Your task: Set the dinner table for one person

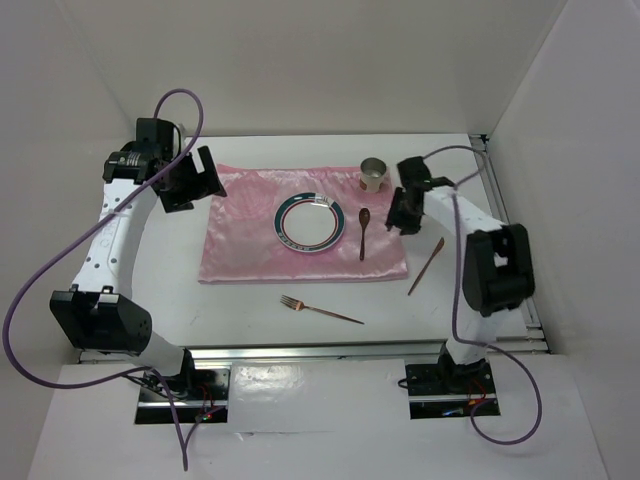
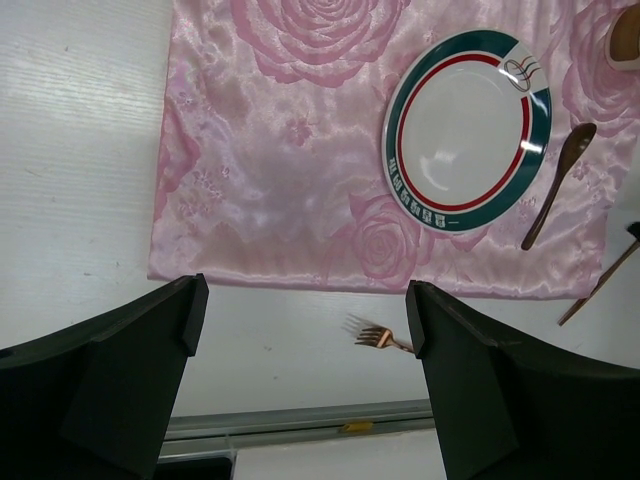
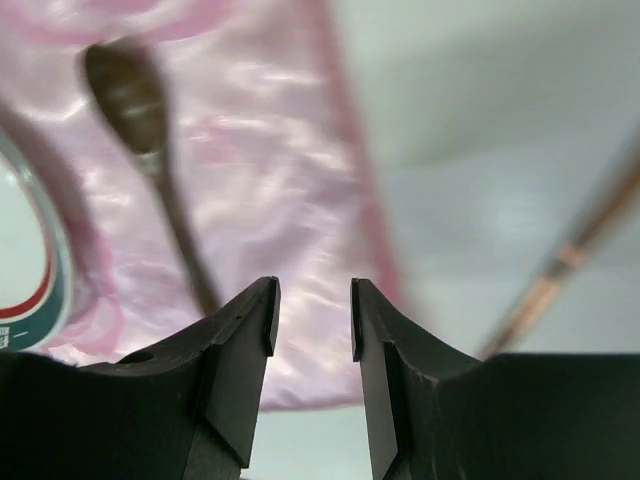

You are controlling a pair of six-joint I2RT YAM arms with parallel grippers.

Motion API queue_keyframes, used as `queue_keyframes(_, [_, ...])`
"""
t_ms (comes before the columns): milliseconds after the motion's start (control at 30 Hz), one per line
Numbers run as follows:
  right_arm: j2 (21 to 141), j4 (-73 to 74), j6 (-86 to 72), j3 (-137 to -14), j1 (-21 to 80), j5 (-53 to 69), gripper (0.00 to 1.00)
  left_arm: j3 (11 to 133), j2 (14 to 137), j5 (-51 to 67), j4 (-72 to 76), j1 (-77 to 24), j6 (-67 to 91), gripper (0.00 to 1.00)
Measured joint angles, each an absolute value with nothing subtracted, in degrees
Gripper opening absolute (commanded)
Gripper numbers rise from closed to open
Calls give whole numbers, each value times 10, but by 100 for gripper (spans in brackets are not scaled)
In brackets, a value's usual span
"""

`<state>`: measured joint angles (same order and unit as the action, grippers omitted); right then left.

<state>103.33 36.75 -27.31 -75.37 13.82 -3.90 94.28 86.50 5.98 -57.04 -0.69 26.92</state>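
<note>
The white dinner table (image 1: 250, 310) carries a pink rose cloth (image 1: 250, 240). On the cloth lie a green-and-red rimmed plate (image 1: 309, 223) and a copper spoon (image 1: 364, 230), with a metal cup (image 1: 373, 175) at its far right corner. A copper fork (image 1: 320, 310) lies on bare table in front of the cloth, and a copper knife (image 1: 427, 265) lies to its right. My left gripper (image 1: 200, 180) hovers high over the cloth's far left corner, jaws wide open and empty (image 2: 300, 320). My right gripper (image 1: 398, 220) hangs low over the cloth's right edge, between spoon (image 3: 150, 170) and knife (image 3: 570, 255), jaws a little apart and empty (image 3: 312, 315).
Aluminium rails run along the table's near edge (image 1: 330, 352) and right edge (image 1: 505, 220). White walls close in the back and both sides. The left wrist view shows the plate (image 2: 467, 130), spoon (image 2: 558, 185), fork tines (image 2: 378, 337) and near rail (image 2: 300, 420).
</note>
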Motion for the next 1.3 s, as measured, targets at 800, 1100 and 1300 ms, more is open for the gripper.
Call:
queue_keyframes(800, [902, 289, -307, -484, -38, 26, 41, 799, 863, 52, -526, -123, 323, 100])
queue_keyframes(1100, [929, 277, -315, -511, -27, 10, 1, 778, 862, 51, -514, -156, 348, 99])
queue_keyframes(1300, [919, 287, -319, -514, -5, -32, 0, 793, 862, 46, -509, -161, 356, 99])
